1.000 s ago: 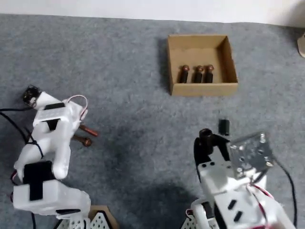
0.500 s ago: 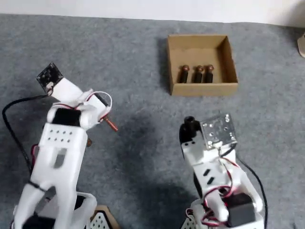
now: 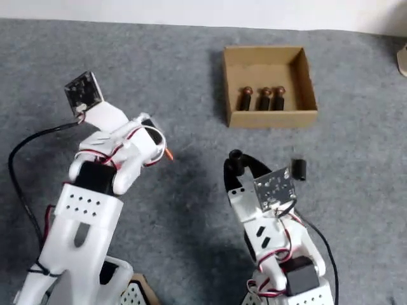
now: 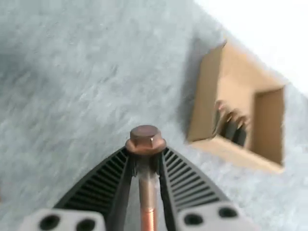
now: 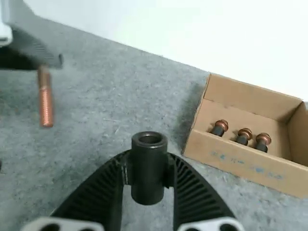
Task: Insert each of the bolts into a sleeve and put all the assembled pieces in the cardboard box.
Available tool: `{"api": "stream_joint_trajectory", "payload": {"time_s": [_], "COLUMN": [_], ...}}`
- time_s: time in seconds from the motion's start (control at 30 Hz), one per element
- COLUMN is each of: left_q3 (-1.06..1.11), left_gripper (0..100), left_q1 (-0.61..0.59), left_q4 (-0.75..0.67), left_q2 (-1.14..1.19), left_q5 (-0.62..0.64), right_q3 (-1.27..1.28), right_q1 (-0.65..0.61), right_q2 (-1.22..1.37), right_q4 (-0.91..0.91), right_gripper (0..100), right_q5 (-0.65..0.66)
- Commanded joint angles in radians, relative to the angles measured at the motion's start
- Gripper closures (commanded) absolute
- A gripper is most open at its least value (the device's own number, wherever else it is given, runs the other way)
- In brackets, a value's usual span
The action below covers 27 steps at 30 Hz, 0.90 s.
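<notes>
arms [image 3: 86, 210]: white plastic shells | jaws: black, ribbed | cables [image 3: 13, 170]: black, red, white | screws [image 4: 50, 222]: dark

Blue print [image 5: 236, 162] on cardboard box [image 5: 250, 100], illegible

left gripper [image 4: 146, 155] raised bolt [image 4: 146, 140] off table [image 3: 159, 82], right gripper [image 5: 148, 162] brought sleeve [image 5: 149, 180] toward it

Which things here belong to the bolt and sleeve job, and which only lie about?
For the job: bolt in left gripper; sleeve in right gripper; loose sleeve; cardboard box; three assembled pieces inside it.
Lying about: beige object at the right edge; brown piece at the near edge.
</notes>
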Motion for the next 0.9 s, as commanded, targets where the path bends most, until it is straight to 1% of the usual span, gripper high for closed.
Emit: {"api": "stream_joint_trajectory", "payload": {"time_s": [0.0,0.1,0.2,0.23,0.33,0.4,0.57,0.7,0.87], "left_q3": [0.096,0.166,0.193,0.191,0.182,0.173,0.174,0.171,0.174], "left_gripper": [99,99,99,99,99,99,99,99,99], "left_q1": [0.024,0.045,0.064,0.087,0.159,0.211,0.321,0.366,0.367], "left_q4": [-0.193,-0.327,-0.376,-0.377,-0.384,-0.384,-0.382,-0.397,-0.532], "left_q2": [-0.062,-0.113,-0.180,-0.203,-0.263,-0.288,-0.305,-0.303,-0.302], "left_q5": [-0.005,-0.011,-0.011,-0.015,-0.133,-0.201,-0.325,-0.330,-0.331], "right_q3": [0.053,0.128,0.209,0.237,0.309,0.337,0.351,0.351,0.351], "right_q1": [-0.012,-0.012,-0.016,-0.018,-0.018,-0.013,-0.019,-0.024,-0.093], "right_q2": [-0.019,-0.019,-0.019,-0.019,-0.019,-0.018,-0.018,-0.018,-0.018], "right_q4": [-0.130,-0.197,-0.257,-0.277,-0.334,-0.320,-0.280,-0.278,-0.231], "right_gripper": [99.4,99.4,99.4,99.4,99.4,99.4,99.4,99.4,99.4], "right_q5": [-0.011,-0.011,-0.011,-0.011,-0.011,-0.011,-0.011,-0.011,-0.011]}}
